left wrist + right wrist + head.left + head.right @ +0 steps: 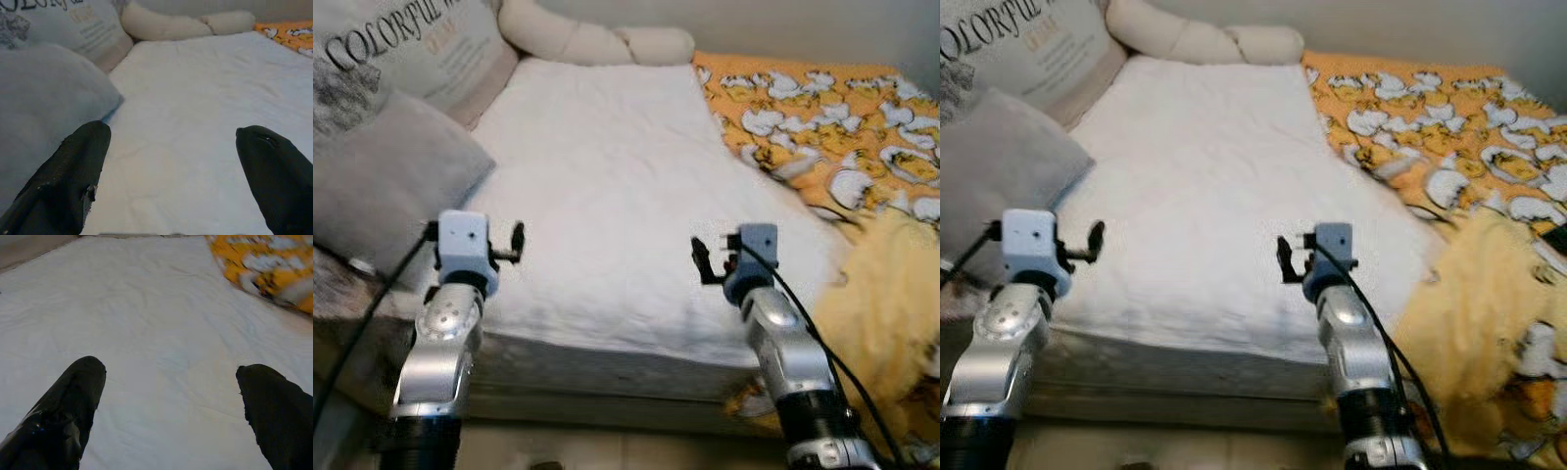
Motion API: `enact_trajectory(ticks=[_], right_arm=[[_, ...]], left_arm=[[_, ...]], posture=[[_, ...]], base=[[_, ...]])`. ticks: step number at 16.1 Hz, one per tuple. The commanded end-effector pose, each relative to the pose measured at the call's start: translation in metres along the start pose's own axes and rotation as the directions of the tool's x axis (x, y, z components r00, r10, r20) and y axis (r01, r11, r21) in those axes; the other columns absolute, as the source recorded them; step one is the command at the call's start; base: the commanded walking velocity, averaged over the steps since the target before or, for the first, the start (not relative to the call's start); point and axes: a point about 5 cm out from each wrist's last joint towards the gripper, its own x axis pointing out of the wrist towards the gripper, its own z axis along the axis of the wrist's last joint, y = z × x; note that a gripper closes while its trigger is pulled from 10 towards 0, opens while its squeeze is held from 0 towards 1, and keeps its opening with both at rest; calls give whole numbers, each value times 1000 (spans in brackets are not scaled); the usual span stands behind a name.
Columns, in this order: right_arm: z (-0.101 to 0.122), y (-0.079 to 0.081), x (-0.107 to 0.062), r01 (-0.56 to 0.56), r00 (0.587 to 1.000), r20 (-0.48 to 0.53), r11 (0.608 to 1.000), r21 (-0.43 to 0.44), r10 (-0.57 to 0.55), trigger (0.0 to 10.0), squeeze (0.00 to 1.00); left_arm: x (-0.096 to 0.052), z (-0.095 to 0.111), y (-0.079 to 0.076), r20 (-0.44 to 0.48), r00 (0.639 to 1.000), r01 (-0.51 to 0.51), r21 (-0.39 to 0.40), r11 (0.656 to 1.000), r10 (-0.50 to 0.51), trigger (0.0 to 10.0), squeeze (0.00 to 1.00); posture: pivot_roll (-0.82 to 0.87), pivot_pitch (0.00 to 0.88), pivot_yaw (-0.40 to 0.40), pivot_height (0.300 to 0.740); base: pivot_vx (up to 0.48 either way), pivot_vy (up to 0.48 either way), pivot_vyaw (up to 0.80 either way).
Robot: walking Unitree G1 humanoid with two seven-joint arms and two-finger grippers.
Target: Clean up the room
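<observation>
Bedroom clutter looks unsorted. Nearest, the left tool (517, 245) and right tool (699, 261) hover with fingers spread and empty above the white quilted bed's (607, 186) near edge. A crumpled yellow patterned blanket (886, 294) spills off its right side, needing straightening. Left lies a grey pillow (391, 181), beyond it a printed cushion (421, 44) and cream bolster (597, 39). Open mattress between gives ample reach.
</observation>
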Motion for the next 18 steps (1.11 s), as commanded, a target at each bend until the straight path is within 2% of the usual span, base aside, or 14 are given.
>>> enact_trajectory(ticks=[1, 2, 3, 4, 5, 11, 13, 14, 18], right_arm=[[-1, -5, 0, 11, 1000, 2, 1000, 12, -11, 10000, 0], [0, -3, 0, -3, 1000, 6, 1000, 17, 3, 10000, 0], [0, -1, 1, -8, 1000, 9, 1000, 15, 8, 10000, 0], [3, 0, 2, -13, 1000, 18, 1000, 7, 12, 10000, 0], [4, 0, 3, -13, 1000, 21, 1000, 6, 13, 10000, 0], [1, -3, 3, -3, 1000, 15, 999, 46, 3, 10000, 0], [-1, -4, 4, -8, 1000, 7, 999, 44, 7, 10000, 0], [-1, -1, 4, -19, 1000, 10, 1000, 15, 19, 10000, 0], [-1, 1, 3, -29, 999, 15, 999, 13, 29, 10000, 0]], left_arm=[[3, 4, -8, -13, 999, 37, 4, 999, -37, 10000, 831], [3, 3, -10, -56, 994, 98, -6, 995, -98, 10000, 796], [4, 5, -10, -53, 992, 112, -8, 994, -112, 10000, 737], [6, 9, -6, -15, 997, 70, 48, 996, -70, 10000, 714], [6, 10, -6, -14, 997, 71, 52, 996, -70, 10000, 690], [8, 12, -4, -6, 998, 65, 69, 996, -64, 10000, 690], [8, 14, -4, -2, 998, 65, 70, 995, -65, 10000, 690], [8, 14, -4, -2, 998, 65, 68, 996, -65, 10000, 686], [8, 13, -5, -6, 998, 65, 63, 996, -65, 10000, 690]], posture=[[56, 0, -9, 740], [53, 0, -4, 740], [52, 0, -2, 740], [50, 0, -1, 740], [52, 0, -5, 740], [55, 0, -5, 740], [55, 0, -5, 740], [55, 0, -5, 740], [60, 0, 4, 740]], base=[[0, -289, 0], [0, -277, 0], [0, -270, 0], [0, -270, 0], [0, -274, 0], [0, -313, 0], [0, -338, 0], [0, -375, 0], [0, -406, 683]])
